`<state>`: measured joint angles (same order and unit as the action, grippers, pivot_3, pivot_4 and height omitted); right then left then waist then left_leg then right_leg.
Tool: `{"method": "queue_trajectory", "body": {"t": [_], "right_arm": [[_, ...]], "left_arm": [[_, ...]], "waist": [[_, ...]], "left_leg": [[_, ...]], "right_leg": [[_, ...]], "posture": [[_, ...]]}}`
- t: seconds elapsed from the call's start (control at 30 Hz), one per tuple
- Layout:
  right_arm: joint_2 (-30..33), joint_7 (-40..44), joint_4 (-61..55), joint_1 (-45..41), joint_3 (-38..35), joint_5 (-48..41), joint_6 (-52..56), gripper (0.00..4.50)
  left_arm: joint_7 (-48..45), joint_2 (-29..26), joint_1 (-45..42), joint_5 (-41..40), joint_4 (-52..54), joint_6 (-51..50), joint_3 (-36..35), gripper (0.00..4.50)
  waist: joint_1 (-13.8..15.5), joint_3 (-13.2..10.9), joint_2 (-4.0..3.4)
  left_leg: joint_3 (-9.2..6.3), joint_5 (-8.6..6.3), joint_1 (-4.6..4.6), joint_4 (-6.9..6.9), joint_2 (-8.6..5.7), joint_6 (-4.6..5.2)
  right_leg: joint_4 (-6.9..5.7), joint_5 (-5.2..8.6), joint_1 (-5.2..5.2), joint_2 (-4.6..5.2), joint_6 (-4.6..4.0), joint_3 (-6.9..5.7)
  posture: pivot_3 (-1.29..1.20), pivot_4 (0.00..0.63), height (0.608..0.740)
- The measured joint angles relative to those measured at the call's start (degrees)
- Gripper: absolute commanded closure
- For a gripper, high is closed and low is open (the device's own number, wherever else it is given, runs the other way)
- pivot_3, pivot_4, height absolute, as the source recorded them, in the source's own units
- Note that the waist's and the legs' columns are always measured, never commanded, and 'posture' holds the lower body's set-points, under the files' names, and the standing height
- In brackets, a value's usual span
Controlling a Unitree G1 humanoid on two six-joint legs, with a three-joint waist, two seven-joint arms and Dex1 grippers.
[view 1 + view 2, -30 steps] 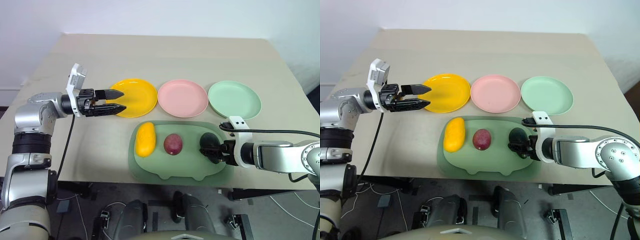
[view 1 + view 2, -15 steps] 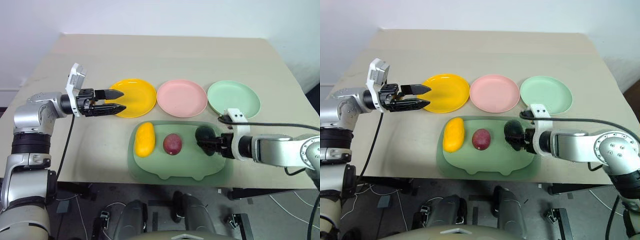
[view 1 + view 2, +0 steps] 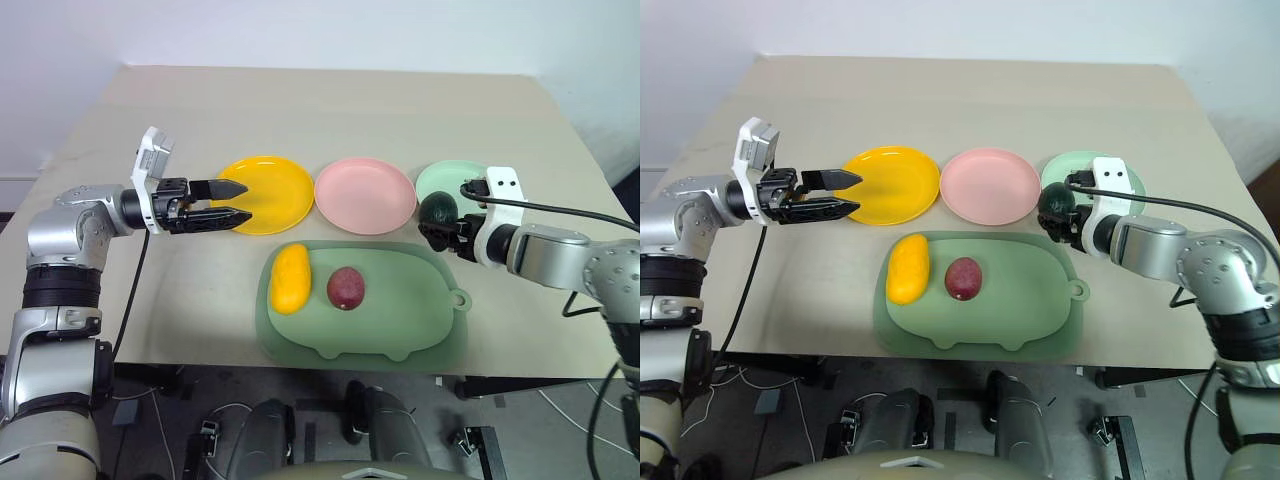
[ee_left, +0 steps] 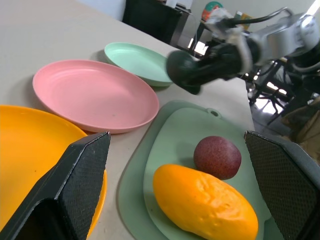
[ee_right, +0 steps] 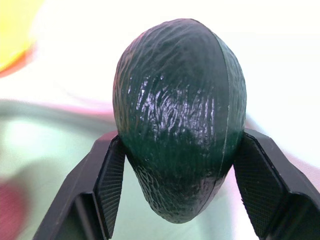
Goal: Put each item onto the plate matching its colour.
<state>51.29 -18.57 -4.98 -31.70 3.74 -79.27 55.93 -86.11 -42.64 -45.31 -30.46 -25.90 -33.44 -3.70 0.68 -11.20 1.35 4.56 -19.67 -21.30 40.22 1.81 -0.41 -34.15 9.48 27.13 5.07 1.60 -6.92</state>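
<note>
A beige table [image 3: 330,110] is being used as the work surface. On its near edge a sage-green pig-shaped mat [image 3: 400,325] is lying flat. Beyond the mat, three plates are set out in a row: a yellow plate [image 3: 275,190] toward the left, a pink plate [image 3: 365,195] in the middle and a pale green plate [image 3: 445,182] toward the right, each just beside the next.

On the left part of the mat an oblong yellow mango [image 3: 289,278] is resting lengthwise. Just to its right, apart from it, a round dark purple-red fruit [image 3: 346,288] is sitting on the mat. The right part of the mat is bare.

The left gripper [image 3: 238,201] is being held level above the near left rim of the yellow plate, pointing toward the right. Its two black fingers [image 4: 75,185] are spread wide and nothing is being gripped between them.

The right gripper [image 3: 440,228] is being held off the table at the near left rim of the pale green plate, just past the far right corner of the mat. Its fingers are clenched on a dark green bumpy avocado [image 5: 180,115], which is being carried clear of the mat; in the right wrist view the avocado is seen pinched at both sides by the ribbed pads [image 5: 112,182].
</note>
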Motion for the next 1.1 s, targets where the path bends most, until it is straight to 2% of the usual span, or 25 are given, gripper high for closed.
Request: {"method": "queue_trajectory", "body": {"t": [0.23, 0.47, 0.73, 0.9, 1.1], "right_arm": [[-5.05, 6.68, 7.56, -4.62, -1.14, 13.58, 0.07, 1.66], [-7.42, 12.16, 15.9, -10.22, -5.42, 22.51, 0.81, 1.66], [-11.64, 18.17, 25.39, -13.09, -5.42, 37.12, -4.36, 1.66], [-12.68, 22.94, 31.47, -14.44, -6.11, 44.27, -8.81, 0.04], [-14.93, 24.81, 30.99, -14.48, -7.59, 47.78, -7.71, 0.04]], "left_arm": [[0.04, -1.04, 0.27, -0.08, 0.93, -1.04, -0.03, 0.0], [0.15, -1.74, 1.14, -0.21, 1.94, -1.58, -0.37, 0.0], [0.85, -1.61, 1.39, -0.24, 2.4, -2.23, -0.52, 0.0], [1.09, -1.67, 1.39, -0.26, 2.49, -2.55, -0.52, 0.0], [1.21, -1.73, 1.39, -0.26, 2.49, -2.58, -0.53, 0.0]], "waist": [[-0.11, 0.0, -0.02], [-0.08, 0.0, -0.02], [-0.33, 0.0, -0.03], [-0.39, 0.0, -0.04], [-0.8, 0.0, -0.05]], "left_leg": [[0.03, 0.0, -0.05, 0.0, 0.0, 0.0], [0.02, 0.0, -0.06, -0.01, 0.0, 0.0], [0.04, 0.01, -0.06, -0.01, -0.01, -0.01], [0.05, 0.02, -0.07, -0.02, -0.02, -0.02], [0.05, 0.16, -0.06, -0.02, -0.01, -0.27]], "right_leg": [[-0.04, -0.03, 0.07, -0.03, -0.02, 0.02], [-0.06, -0.04, 0.07, -0.04, -0.03, 0.01], [-0.09, -0.04, 0.07, -0.04, -0.03, 0.01], [-0.09, -0.06, 0.07, -0.04, -0.01, 0.01], [-0.11, -0.06, 0.06, -0.04, -0.01, 0.01]], "posture": [[0.0, 0.15, 0.74], [0.0, 0.15, 0.74], [0.0, 0.15, 0.74], [0.0, 0.15, 0.74], [0.0, 0.15, 0.74]]}}
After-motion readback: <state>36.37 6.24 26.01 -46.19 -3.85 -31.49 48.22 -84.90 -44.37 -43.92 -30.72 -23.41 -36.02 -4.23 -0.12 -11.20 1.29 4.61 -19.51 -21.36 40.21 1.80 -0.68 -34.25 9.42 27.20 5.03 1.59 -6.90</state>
